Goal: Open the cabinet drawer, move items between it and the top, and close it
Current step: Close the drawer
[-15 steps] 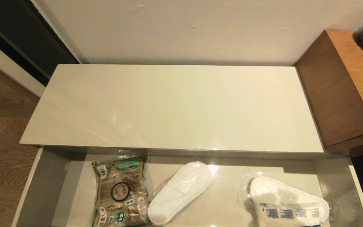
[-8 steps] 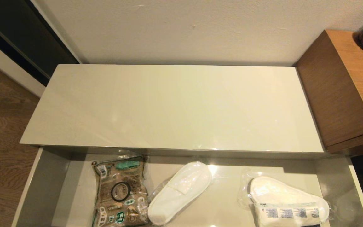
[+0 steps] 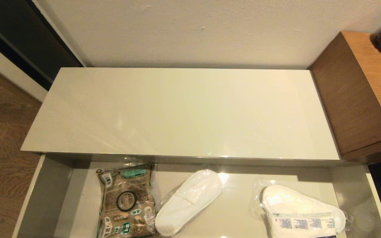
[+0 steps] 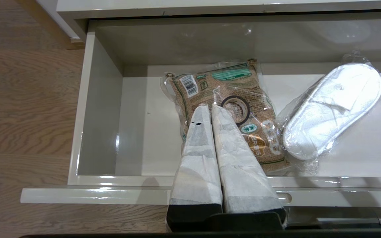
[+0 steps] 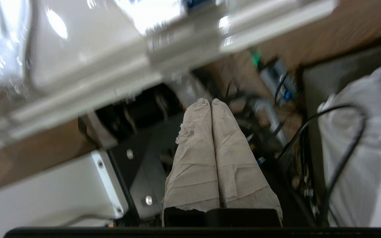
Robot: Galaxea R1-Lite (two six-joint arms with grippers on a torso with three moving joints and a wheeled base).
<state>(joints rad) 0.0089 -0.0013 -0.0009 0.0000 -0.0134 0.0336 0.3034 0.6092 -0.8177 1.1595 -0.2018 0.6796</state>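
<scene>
Nearest the robot, the left hand (image 4: 209, 107) hovers over the front rail of the open drawer (image 4: 98, 99), its two wrapped fingers pressed together and holding nothing, the tips pointing at the black tape roll (image 4: 235, 109) that lies on the brown bag (image 4: 230, 112). Just beside the bag a wrapped slipper (image 4: 332, 109) lies aslant. The right hand (image 5: 211, 102) hangs low, off the drawer's outer front, fingers likewise together and empty, aimed at cables and the robot's own frame. The head view shows neither hand, but it alone shows a second slipper (image 3: 293, 203) towards the drawer's right end with a white packet (image 3: 304, 223) printed in blue lying across it, and beyond, the bare counter (image 3: 184, 109) against the wall, with a taller wooden unit (image 3: 362, 89) at its right. The drawer is already out, so the step in hand seems to be lifting items out onto the counter. The next move likely calls for the left fingers to part, drop around the tape roll, and avoid snagging the bag's plastic.
</scene>
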